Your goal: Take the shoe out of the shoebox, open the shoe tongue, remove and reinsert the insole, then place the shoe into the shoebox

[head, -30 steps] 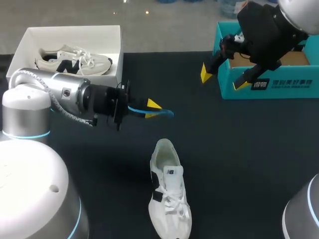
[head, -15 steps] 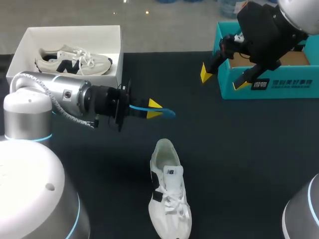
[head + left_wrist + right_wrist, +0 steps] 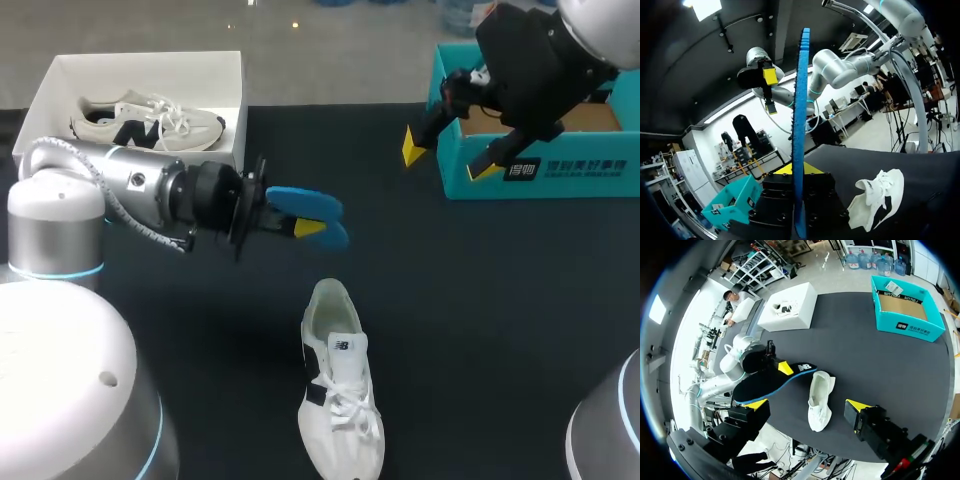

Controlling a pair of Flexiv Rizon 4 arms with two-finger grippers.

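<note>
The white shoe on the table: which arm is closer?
Left. The left end effector, holding the blue insole, hangs near the white shoe at its heel end; the right end effector is far off by the teal shoebox.

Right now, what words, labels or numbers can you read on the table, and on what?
Teal shoebox: white print on its front wall, too blurred to read.
White shoe: small dark mark on the tongue, too small to read.
Insole: white mark, too small to read.

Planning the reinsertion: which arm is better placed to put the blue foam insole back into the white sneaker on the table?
Left. The left gripper is shut on the blue foam insole, near the white sneaker. The right gripper is open and empty, by the teal cardboard box.
</note>
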